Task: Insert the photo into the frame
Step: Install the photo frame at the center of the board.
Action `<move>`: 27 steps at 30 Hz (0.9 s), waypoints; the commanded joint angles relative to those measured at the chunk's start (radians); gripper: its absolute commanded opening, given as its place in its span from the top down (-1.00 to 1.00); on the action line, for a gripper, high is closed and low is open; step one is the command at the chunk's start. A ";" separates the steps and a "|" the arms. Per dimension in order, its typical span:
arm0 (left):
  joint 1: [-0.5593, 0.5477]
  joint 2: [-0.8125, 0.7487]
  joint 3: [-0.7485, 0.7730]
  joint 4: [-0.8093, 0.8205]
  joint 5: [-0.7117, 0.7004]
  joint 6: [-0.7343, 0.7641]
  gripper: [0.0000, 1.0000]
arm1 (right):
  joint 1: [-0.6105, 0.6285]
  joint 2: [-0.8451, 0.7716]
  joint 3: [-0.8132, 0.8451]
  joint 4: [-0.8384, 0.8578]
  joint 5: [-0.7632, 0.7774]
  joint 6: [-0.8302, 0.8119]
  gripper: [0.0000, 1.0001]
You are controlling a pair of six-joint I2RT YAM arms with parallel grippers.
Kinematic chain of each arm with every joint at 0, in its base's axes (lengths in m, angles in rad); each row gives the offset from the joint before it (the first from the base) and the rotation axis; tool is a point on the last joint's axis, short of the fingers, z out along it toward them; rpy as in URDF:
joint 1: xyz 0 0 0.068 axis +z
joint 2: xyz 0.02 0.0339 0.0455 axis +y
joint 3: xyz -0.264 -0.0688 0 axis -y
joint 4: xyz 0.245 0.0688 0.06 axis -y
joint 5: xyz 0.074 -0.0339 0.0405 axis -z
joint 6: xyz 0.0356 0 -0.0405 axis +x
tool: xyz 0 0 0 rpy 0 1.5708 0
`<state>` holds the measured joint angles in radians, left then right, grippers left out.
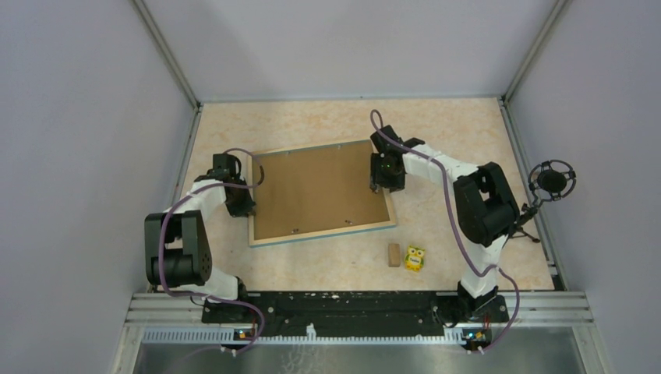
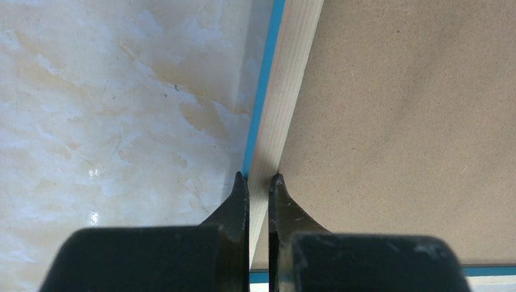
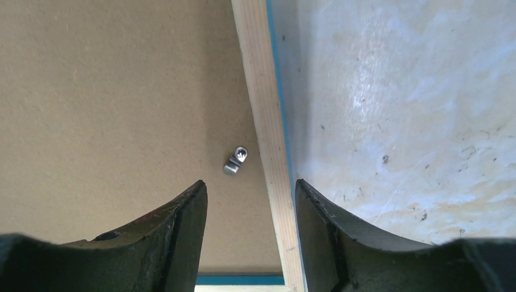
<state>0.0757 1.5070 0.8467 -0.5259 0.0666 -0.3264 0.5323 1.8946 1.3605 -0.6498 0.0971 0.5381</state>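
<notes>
A pale marbled table [image 1: 327, 117] sits between grey walls. The frame [image 1: 327, 232] lies face down near its middle, slightly skewed, its brown board [image 1: 319, 187] up and its light wood rim edged in blue.

The top view alone takes in both arms, a small wood block [image 1: 394, 255] and a yellow toy [image 1: 414, 258] side by side just off the frame's near right corner. Only the right wrist view makes plain a small metal clip [image 3: 236, 162] on the board beside the rim. Only the left wrist view shows the grip.

In all: one frame, one board, one block, one toy, two arms.

The left arm folds at the elbow and reaches to the frame's left side. The left gripper [image 2: 258, 182] points down, its jaws pinching the wood rim. The right arm bends inward to the frame's right side. The right gripper [image 3: 251, 194] hangs over the rim, jaws spread, one finger over the board and one over the table.
</notes>
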 commanded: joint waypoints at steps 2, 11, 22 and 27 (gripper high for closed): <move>0.007 -0.016 -0.020 0.018 -0.013 -0.062 1.00 | -0.011 0.036 0.057 -0.008 0.023 0.009 -0.06; 0.007 -0.011 -0.018 0.017 -0.004 -0.062 1.00 | -0.010 0.067 0.043 -0.010 0.045 -0.005 0.03; 0.008 -0.008 -0.016 0.018 0.004 -0.059 1.00 | -0.010 0.091 0.026 -0.017 0.084 -0.045 0.41; 0.007 -0.005 -0.014 0.016 0.010 -0.057 1.00 | -0.011 0.089 0.030 -0.001 0.097 -0.112 0.63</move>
<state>0.0761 1.5070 0.8467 -0.5255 0.0704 -0.3222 0.5270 1.9503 1.3823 -0.6559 0.1192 0.4900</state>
